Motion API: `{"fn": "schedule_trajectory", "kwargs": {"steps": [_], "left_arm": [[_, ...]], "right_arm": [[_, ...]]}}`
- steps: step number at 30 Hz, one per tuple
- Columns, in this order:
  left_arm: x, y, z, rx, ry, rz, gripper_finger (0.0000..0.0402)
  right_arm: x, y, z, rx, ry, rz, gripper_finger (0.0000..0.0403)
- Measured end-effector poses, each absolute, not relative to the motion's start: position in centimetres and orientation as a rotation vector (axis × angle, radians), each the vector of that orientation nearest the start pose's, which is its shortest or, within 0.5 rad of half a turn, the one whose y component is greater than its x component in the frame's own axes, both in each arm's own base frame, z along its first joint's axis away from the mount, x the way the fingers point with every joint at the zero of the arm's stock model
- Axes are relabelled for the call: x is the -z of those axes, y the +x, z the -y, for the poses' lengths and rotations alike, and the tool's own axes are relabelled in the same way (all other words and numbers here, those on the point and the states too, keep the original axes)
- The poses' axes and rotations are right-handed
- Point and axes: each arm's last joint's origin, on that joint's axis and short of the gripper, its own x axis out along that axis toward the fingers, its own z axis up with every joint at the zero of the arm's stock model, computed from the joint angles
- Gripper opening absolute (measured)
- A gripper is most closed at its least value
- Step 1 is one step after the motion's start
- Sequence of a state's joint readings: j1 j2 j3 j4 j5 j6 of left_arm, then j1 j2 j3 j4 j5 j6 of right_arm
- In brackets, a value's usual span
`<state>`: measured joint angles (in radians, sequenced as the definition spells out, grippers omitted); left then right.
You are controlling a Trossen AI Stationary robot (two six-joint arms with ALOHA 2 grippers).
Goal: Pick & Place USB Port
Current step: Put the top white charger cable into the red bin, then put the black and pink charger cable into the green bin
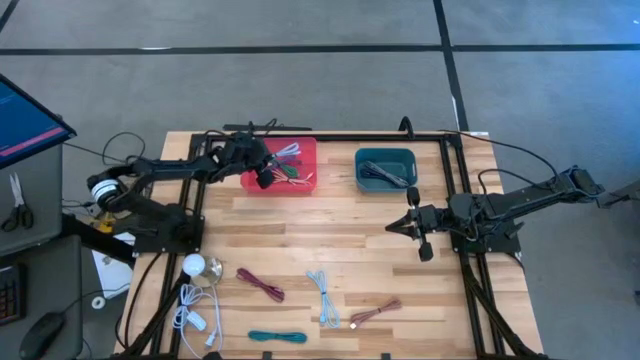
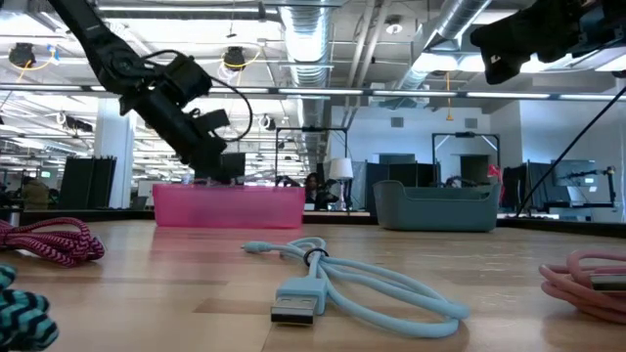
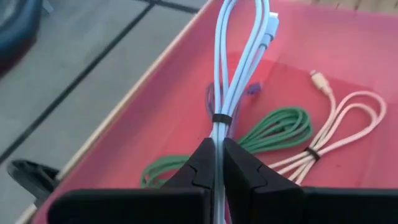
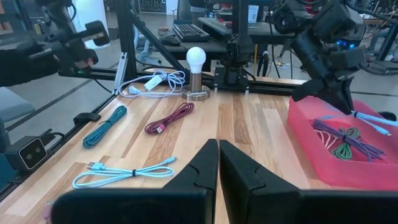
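My left gripper [image 1: 265,172] is over the red bin [image 1: 300,183] at the table's far left and is shut on a bundled light blue USB cable [image 3: 233,56]. In the bin lie a green cable [image 3: 277,127], a cream cable [image 3: 339,124] and a purple one [image 4: 339,132]. The right wrist view shows the left gripper [image 4: 341,94] above the bin with the blue cable [image 4: 376,118] sticking out of it. My right gripper [image 1: 418,228], shut and holding nothing, waits right of the table's middle. My left gripper pinches the light blue cable bundle between its two fingers just behind the black tie [image 3: 219,118]. The fingers slant down from the table's left. The cable's strands run on past the fingertips, along the fingers, out over the bin's inside. Whether the plug end [image 3: 272,25] touches the bin, I cannot tell.
A teal bin [image 1: 385,167] with dark cables stands right of the red one. On the near half of the table lie a maroon cable [image 1: 260,283], a light blue cable [image 1: 325,297], a pink cable [image 1: 375,313], a teal cable [image 1: 277,337], a white cable [image 1: 190,315] and a bulb [image 1: 194,266].
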<state>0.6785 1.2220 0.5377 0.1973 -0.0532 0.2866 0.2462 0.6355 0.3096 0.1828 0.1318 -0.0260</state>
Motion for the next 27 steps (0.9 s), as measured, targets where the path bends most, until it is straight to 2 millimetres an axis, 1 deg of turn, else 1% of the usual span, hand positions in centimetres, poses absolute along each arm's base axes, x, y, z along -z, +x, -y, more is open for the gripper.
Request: {"fn": "schedule_trajectory", "kwargs": {"steps": [5, 12, 15, 20, 27], "left_arm": [[-19.03, 19.03, -15.67, -0.643, 0.095, -0.597, 0.0012], [-18.9, 19.11, -15.72, -0.643, 0.091, -0.598, 0.0015], [-19.02, 19.15, -15.77, -0.657, 0.065, -0.575, 0.0029], [-19.33, 19.27, -15.88, -0.673, 0.058, -0.533, 0.0067], [-19.34, 19.28, -15.86, -0.672, 0.058, -0.533, 0.0102]], "right_arm": [[-22.48, 15.06, -3.39, -0.116, -0.053, -0.14, 0.0008], [-22.48, 15.06, -3.39, -0.116, -0.053, -0.14, 0.0008], [-22.47, 15.06, -3.39, -0.116, -0.053, -0.14, 0.0008], [-22.47, 15.06, -3.39, -0.116, -0.053, -0.14, 0.0008], [-22.47, 15.06, -3.39, -0.116, -0.053, -0.14, 0.0008]]}}
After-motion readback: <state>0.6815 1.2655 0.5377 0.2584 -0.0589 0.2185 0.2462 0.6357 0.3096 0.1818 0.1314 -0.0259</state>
